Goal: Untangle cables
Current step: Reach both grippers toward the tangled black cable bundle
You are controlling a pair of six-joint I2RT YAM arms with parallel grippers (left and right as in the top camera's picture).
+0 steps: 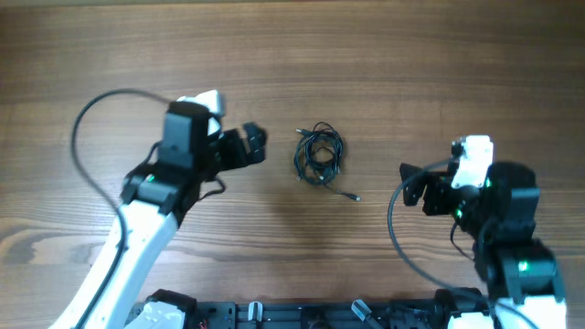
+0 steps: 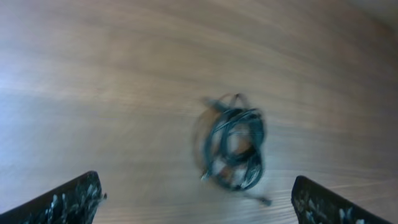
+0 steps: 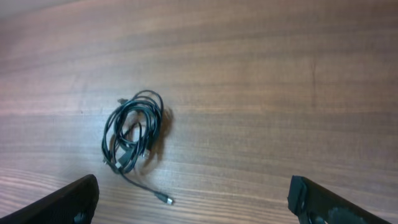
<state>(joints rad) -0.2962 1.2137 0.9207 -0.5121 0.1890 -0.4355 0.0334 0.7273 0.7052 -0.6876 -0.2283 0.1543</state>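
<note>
Cables (image 1: 318,153) lying loosely coiled on the table (image 1: 302,55) between the arms, left gripper (image 1: 256,144) at their 9 o'clock, right gripper (image 1: 409,183) at 4 o'clock, both jaws gaping, gripping nothing; cord seeming light, limp, snag-prone; stray plug tail (image 1: 347,194) trailing toward 5 o'clock looking the best hold.

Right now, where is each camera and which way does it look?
Overhead: above the table, looking straight down at the cables; the left end effector and right end effector show.
Left wrist: just behind the left end effector, looking forward and down at the cables, blurred; its two open fingers show at the bottom corners.
Right wrist: behind the right end effector, facing the cables; its open fingers show likewise.
All three share the cables.
</note>
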